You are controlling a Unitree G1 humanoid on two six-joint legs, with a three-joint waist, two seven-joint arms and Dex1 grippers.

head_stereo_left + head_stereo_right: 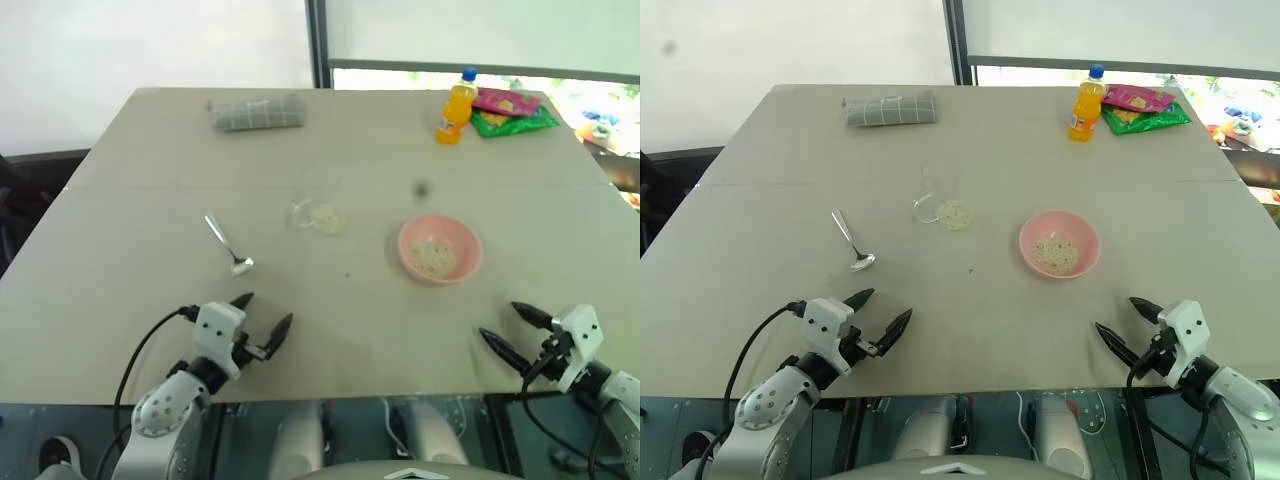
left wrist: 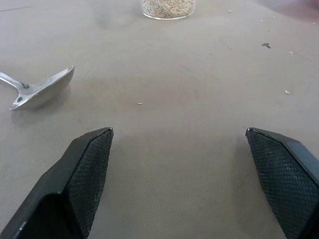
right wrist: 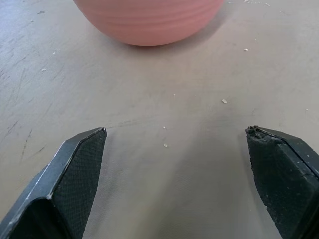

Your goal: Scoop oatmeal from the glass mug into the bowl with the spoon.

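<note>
So the whole thing hinges on the spoon (image 1: 229, 248), and it lies flat on the worktop (image 1: 150, 180) roughly at 12 o'clock from the left gripper (image 1: 266, 311), maybe a hair toward 11, near but not touching. Its long axis runs from about 11 o'clock (handle end, far side) down to 5 o'clock, where the small oval bowl end sits closest to the robot. The left wrist view has that bowl end just off to one side of the fingers (image 2: 84, 179), so the left arm looks like the obvious pick for the grab.

The left fingers are spread wide with nothing between them. Same for the right gripper (image 1: 505, 329): wide apart, empty, hovering over bare worktop.

The glass mug (image 1: 318, 210) with the oatmeal (image 1: 326, 217) in it stands at about 2 o'clock from the spoon. The bowl (image 1: 440, 249) is at about 11 o'clock from the right gripper, well apart from the spoon, already holding some flakes.
</note>
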